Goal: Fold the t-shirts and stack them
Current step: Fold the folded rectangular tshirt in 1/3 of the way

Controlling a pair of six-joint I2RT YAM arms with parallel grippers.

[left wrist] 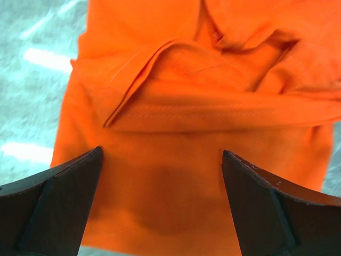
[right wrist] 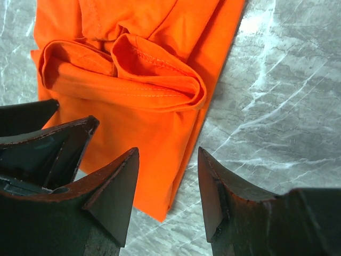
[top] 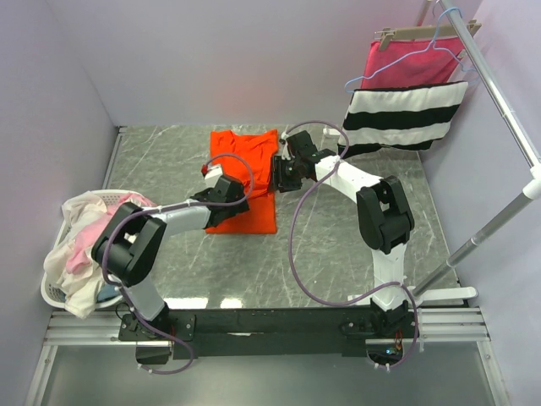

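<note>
The bright orange-red t-shirt (top: 245, 156) lies partly folded on the marble table, with rolled folds across its middle. It fills the left wrist view (left wrist: 176, 106) and shows in the right wrist view (right wrist: 138, 122). My left gripper (top: 235, 193) is open and empty, low over the shirt's left part (left wrist: 162, 152). My right gripper (top: 279, 176) is open and empty over the shirt's right edge, its jaws near the rolled folds. Cream-white (top: 80, 216) and pale pink (top: 84, 254) shirts lie heaped in a basket at the left.
The white laundry basket (top: 52, 245) stands at the table's left edge. A pink cloth with black and white stripes (top: 404, 118) hangs from a rack pole (top: 499, 93) at the back right. Purple walls close in the table.
</note>
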